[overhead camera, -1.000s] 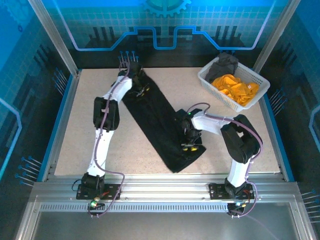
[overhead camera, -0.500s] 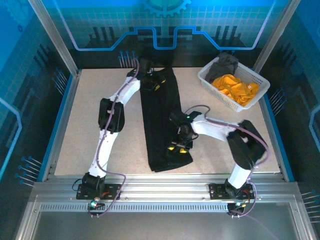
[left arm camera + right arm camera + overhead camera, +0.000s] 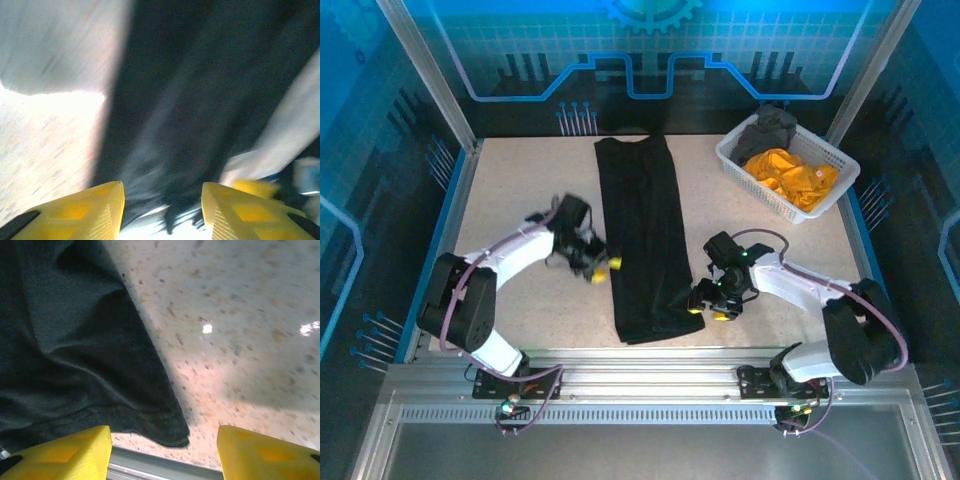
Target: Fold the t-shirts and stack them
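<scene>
Black t-shirt [image 3: 640, 230] lies as a long folded strip mid-surface [image 3: 520, 190]. My left claw [image 3: 607, 270] sits beside its left edge, my right claw [image 3: 708, 310] at its near right corner. Both are spread apart and empty. Orange-yellow t-shirt [image 3: 790, 175] and dark grey t-shirt [image 3: 770, 127] lie in the basket [image 3: 736, 163].

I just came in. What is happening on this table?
Two robot arms are folding t-shirts. The black t-shirt lies on the table as a long narrow strip. The left gripper is at its left edge and the right gripper at its near right corner, both open and holding nothing. The orange-yellow t-shirt and dark grey t-shirt lie in the white basket.
</scene>
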You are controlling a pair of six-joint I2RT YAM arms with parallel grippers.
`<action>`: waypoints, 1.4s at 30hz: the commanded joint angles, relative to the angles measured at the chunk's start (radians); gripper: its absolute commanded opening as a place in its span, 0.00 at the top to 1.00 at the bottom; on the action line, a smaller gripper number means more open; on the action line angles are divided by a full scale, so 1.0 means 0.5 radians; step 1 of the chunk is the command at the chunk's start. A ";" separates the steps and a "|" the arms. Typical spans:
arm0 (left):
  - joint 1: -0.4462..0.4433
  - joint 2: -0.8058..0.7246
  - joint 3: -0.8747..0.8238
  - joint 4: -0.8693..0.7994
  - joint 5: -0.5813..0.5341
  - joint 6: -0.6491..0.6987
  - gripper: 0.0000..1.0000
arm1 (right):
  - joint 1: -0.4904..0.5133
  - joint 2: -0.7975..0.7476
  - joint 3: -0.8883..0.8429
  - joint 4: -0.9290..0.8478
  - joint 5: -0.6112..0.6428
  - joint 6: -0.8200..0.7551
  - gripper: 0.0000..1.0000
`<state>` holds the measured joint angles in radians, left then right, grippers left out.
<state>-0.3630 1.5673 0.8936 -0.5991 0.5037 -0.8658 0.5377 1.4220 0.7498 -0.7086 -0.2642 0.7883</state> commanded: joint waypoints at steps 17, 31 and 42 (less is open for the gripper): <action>-0.566 0.141 -0.332 0.379 0.100 -0.457 0.69 | 0.196 0.273 -0.003 0.333 -0.178 0.156 0.84; -0.530 -0.623 -0.605 0.131 0.009 -0.589 1.00 | 0.364 -0.273 -0.059 0.009 -0.138 0.615 1.00; -0.080 -0.720 -0.259 0.424 -0.052 -0.752 1.00 | 0.040 -0.126 0.572 -0.103 -0.047 0.667 1.00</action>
<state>-0.4610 1.1816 0.6964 -0.4507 0.4915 -1.2148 0.6037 1.3037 0.9131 -0.7269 -0.3145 1.1290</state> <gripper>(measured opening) 0.053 0.064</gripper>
